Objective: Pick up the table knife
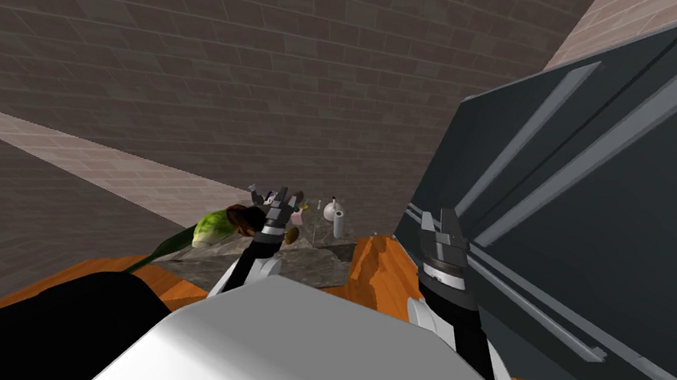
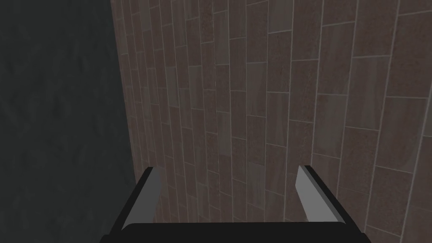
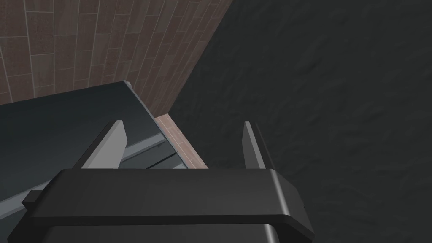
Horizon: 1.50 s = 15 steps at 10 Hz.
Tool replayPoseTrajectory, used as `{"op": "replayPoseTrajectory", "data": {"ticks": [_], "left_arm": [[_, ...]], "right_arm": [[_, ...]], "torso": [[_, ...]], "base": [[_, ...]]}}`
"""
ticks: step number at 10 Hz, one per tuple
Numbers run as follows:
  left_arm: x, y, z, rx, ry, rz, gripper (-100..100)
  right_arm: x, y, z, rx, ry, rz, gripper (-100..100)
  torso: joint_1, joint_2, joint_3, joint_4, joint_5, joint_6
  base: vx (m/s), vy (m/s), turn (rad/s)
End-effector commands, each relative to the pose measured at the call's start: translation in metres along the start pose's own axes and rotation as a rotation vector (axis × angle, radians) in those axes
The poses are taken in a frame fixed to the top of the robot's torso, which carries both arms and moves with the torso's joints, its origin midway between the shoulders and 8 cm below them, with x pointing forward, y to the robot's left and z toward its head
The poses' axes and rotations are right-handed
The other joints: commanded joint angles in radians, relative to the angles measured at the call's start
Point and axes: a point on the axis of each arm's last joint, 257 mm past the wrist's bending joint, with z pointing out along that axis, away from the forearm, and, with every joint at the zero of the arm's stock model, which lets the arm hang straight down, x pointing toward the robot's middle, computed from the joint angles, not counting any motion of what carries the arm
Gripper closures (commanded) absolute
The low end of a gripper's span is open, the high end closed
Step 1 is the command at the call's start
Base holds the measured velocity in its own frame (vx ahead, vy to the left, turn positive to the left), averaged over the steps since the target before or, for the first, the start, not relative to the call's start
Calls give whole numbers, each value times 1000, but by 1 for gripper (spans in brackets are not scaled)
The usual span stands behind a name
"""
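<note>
Left pincer [image 2: 228, 168] wide, held over the far clutter on the grey table [image 1: 311, 265]. Right pincer [image 3: 182, 122] wide, beside a dark cabinet [image 1: 606, 233] at right. White jug [image 1: 330, 210] lies far, lettuce nearer at left. Knife too small to tell among them.

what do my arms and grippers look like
The left gripper and right gripper match: a dark box carrying two thin, light grey blade fingers with black edges. In the head view the left forearm and right forearm are black with white panels and a pale ring at the wrist.
</note>
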Motion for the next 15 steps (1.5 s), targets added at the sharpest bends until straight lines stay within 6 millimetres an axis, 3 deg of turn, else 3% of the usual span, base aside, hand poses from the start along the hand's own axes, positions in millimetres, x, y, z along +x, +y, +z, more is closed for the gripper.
{"op": "replayPoseTrajectory", "data": {"ticks": [1, 7, 8, 10, 13, 15], "left_arm": [[3, 13, 0, -40, 44, 16, -100], [3, 64, -4, -204, 170, 91, -100], [4, 64, -4, -205, 177, 95, -100], [-2, 88, -9, -284, 221, 139, -100], [-6, 103, -14, -334, 244, 169, -100], [-18, 130, -24, -423, 278, 222, -100]], "right_arm": [[0, 0, 0, 0, 0, 0, 0], [0, 0, 0, 0, 0, 0, 0], [0, 0, 0, 0, 0, 0, 0], [0, 0, 0, 0, 0, 0, 0], [0, 0, 0, 0, 0, 0, 0], [0, 0, 0, 0, 0, 0, 0]], "torso": [[0, 0, 0, 0, 0, 0], [0, -1, -1, 0, 0, 0], [-1, -1, 0, 0, 0, 0], [-1, -1, -1, 0, 0, 0], [-1, -2, -1, 0, 0, 0], [0, -2, -1, 0, 0, 0]], "base": [[-50, -40, -66], [-42, -44, -65], [-28, -41, -29], [-22, -47, -81], [-17, -45, -49], [-20, -53, -99]]}}
